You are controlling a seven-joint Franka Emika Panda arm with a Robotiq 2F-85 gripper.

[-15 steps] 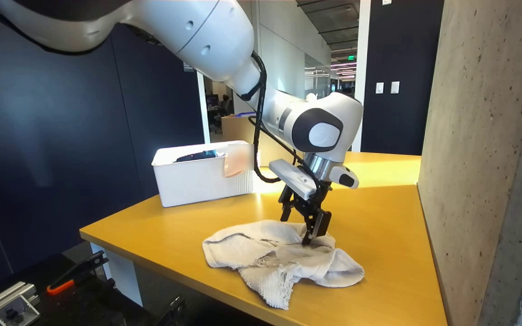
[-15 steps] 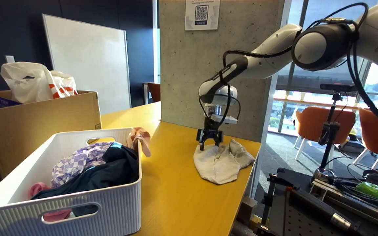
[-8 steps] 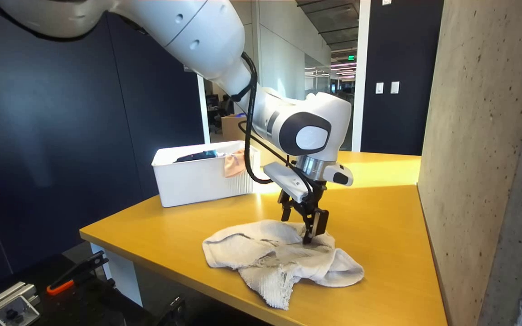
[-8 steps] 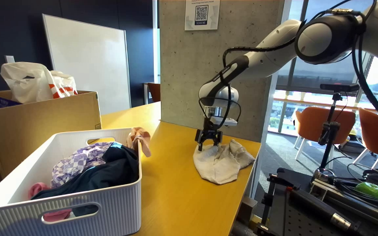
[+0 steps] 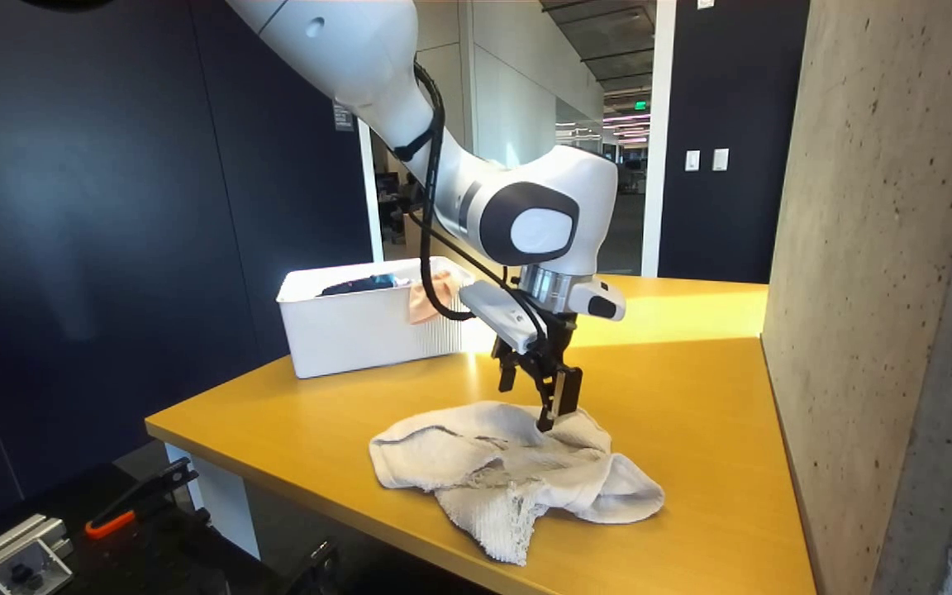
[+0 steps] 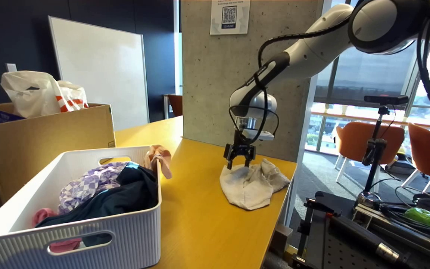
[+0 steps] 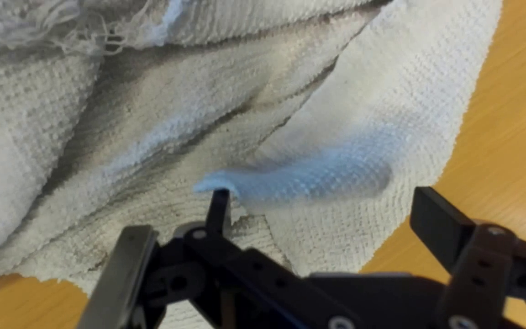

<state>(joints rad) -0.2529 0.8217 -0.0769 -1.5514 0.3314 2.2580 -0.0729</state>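
- The end effector [image 6: 239,164] points down with its fingers spread wide apart, nothing gripped.
- Directly beneath it, on the table [image 5: 691,413], lies the cream cloth [image 5: 517,475]; a fingertip [image 7: 218,210] either meets a fold or hangs just above it, I can't tell which.
- The jaws sit over the cloth's margin, on the side away from the table edge that faces the black stand [image 6: 340,248]; most of the fabric spreads toward that edge.
- Crumpled as it is, the cloth shows no clear long axis.
- Only the single arm [image 6: 312,56] is near it.
- Well apart on the table, a white basket [image 6: 136,239] holds clothes [image 6: 125,198].
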